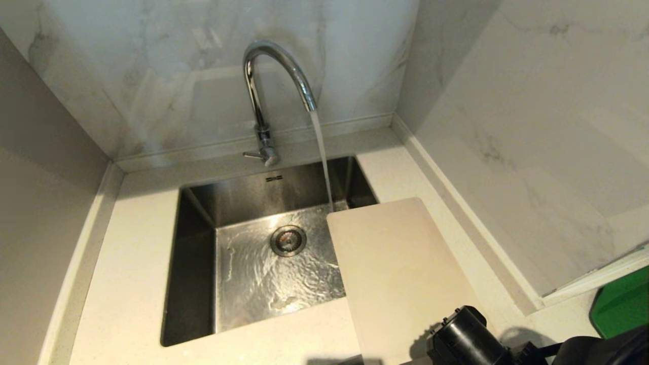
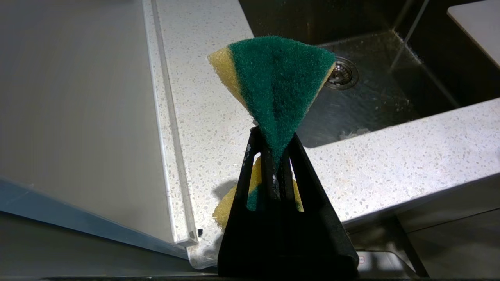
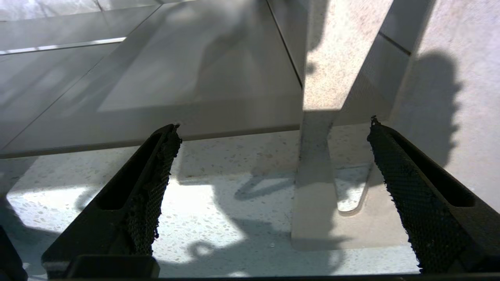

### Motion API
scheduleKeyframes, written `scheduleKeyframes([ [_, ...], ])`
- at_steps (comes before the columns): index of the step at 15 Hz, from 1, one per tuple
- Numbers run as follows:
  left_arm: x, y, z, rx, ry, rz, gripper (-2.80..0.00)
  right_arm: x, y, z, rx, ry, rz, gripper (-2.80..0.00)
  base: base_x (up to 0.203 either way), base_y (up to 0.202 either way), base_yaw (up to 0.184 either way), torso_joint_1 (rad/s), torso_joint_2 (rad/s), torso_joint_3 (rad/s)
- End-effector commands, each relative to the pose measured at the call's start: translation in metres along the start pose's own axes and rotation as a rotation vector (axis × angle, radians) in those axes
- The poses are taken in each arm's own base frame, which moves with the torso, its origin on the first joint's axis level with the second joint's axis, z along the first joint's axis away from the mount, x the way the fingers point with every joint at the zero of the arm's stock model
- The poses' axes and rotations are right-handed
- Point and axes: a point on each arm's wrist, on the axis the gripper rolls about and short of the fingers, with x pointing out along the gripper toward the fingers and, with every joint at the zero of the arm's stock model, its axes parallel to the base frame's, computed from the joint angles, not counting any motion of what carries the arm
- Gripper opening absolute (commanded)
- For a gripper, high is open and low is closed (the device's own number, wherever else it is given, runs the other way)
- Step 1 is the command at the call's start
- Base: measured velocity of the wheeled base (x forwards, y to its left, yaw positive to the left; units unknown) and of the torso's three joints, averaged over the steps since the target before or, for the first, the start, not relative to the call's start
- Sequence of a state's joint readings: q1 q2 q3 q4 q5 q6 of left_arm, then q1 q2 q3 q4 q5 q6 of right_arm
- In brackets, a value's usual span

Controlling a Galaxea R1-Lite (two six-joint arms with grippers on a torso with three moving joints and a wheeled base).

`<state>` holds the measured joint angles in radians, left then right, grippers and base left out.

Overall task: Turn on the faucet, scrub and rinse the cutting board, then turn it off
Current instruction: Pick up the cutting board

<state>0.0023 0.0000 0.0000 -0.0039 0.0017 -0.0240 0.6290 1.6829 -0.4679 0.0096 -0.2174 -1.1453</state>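
Cutting board (image 1: 400, 274) on speckled counter (image 1: 127, 284) overhanging sink (image 1: 195, 263); faucet (image 1: 268, 91) running; left jaws pinching sponge (image 2: 279, 89), right jaws spread.

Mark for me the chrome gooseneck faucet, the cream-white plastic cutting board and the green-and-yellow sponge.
chrome gooseneck faucet (image 1: 276, 53): head view, top of the curved spout.
cream-white plastic cutting board (image 1: 400, 274): head view, middle of its flat face.
green-and-yellow sponge (image 2: 279, 78): left wrist view, green scouring side.

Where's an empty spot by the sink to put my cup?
The counter left of the sink is bare, from the back wall to the front edge. So is the strip behind the sink, beside the faucet. The right side is crowded: the cutting board covers it and overhangs the sink, with the right gripper near it.
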Motion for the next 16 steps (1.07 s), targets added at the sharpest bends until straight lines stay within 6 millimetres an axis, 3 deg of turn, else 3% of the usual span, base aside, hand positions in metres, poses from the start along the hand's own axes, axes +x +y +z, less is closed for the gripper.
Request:
scheduleKeyframes([
  [1, 0.000, 0.000, -0.001, 0.000, 0.004, -0.001, -2.80, 0.005, -0.002, -0.001, 0.002, 0.009, 0.006, 0.00, 0.000, 0.000, 0.000, 0.000, 0.00, 0.000],
  [10, 0.000, 0.000, -0.001, 0.000, 0.004, -0.001, -2.80, 0.029, -0.008, 0.005, 0.019, 0.000, -0.021, 0.00, 0.000, 0.000, 0.000, 0.000, 0.00, 0.000],
  [16, 0.000, 0.000, -0.001, 0.000, 0.004, 0.000, -2.80, 0.052, 0.001, 0.006, 0.010, 0.016, 0.015, 0.00, 0.000, 0.000, 0.000, 0.000, 0.00, 0.000],
])
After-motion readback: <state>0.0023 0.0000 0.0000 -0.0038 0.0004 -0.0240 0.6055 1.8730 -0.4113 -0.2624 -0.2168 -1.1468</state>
